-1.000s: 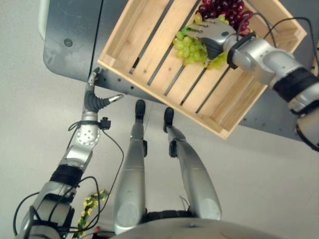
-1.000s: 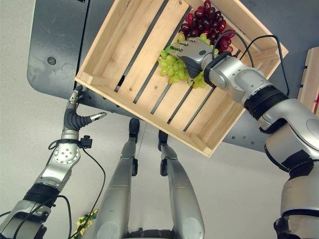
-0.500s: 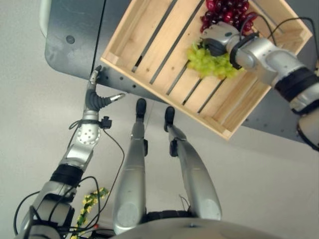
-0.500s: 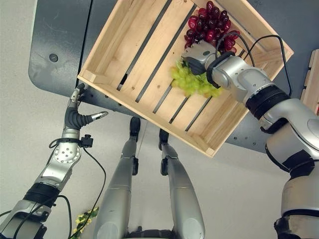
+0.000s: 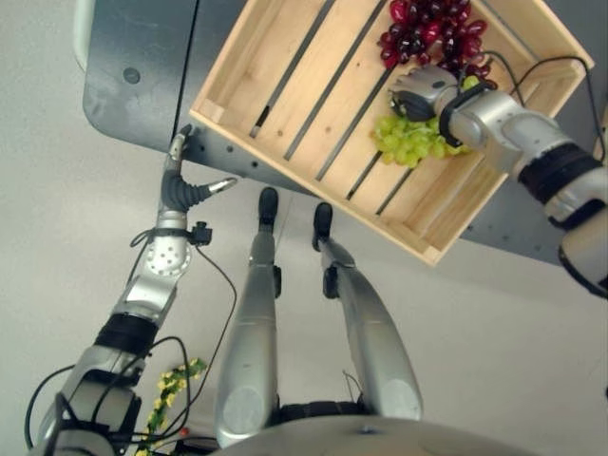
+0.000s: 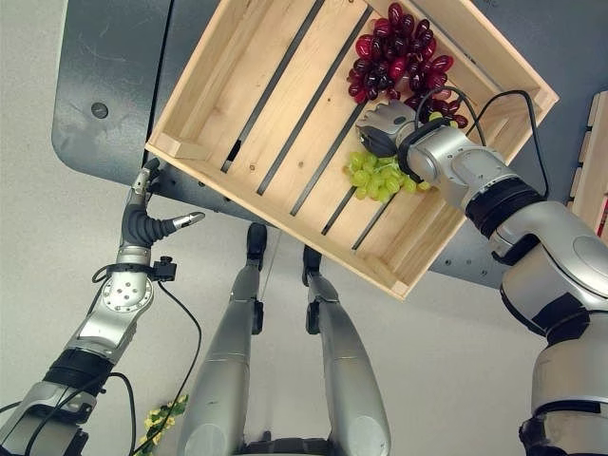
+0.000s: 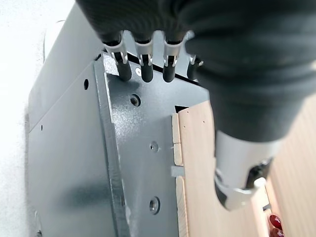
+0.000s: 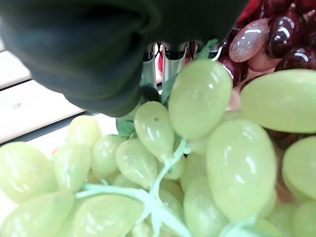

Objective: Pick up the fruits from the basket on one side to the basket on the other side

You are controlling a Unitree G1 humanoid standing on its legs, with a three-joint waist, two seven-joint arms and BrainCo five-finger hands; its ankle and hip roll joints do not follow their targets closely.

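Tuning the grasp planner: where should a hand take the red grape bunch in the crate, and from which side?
Probably from above, fingers closing round the middle of the red grape bunch. It lies flat on the wooden crate slats near the far wall, no stem showing. The right hand, holding the green grapes, sits at its near edge.

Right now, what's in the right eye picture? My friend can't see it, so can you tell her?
The robot's right hand is curled on a bunch of green grapes inside a wooden crate, right beside a bunch of red grapes. The crate sits on a dark grey table, and the left hand touches the table's near edge.
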